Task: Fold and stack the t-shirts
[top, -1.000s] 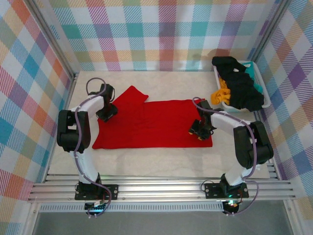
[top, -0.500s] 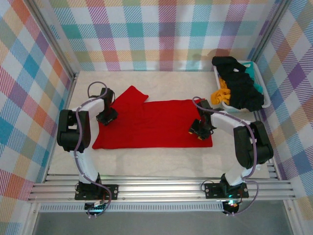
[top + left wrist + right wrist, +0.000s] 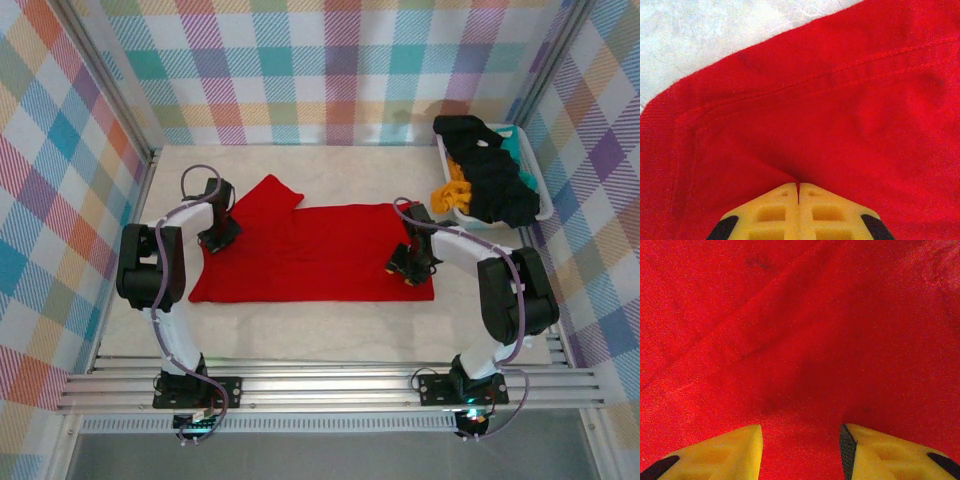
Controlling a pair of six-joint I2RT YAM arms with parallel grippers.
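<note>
A bright red t-shirt (image 3: 310,252) lies spread flat on the table, one sleeve pointing to the back right. My left gripper (image 3: 218,238) sits at the shirt's left edge, its yellow fingers (image 3: 780,210) pressed together on a pinch of red cloth (image 3: 805,125) near a stitched hem. My right gripper (image 3: 408,266) rests on the shirt's right part, open, with red cloth (image 3: 800,340) lying flat between its two yellow fingertips (image 3: 730,450). A black shirt (image 3: 495,175) and an orange-yellow one (image 3: 450,188) are heaped in the basket.
The white-and-teal basket (image 3: 543,205) stands at the back right against the checked wall. Bare pale tabletop (image 3: 330,325) runs in front of the red shirt and behind it. An aluminium rail (image 3: 330,385) lines the near edge.
The left gripper has come down slightly and closed at the shirt's left edge between the earlier frames and now. The right arm and the shirt's outline look the same.
</note>
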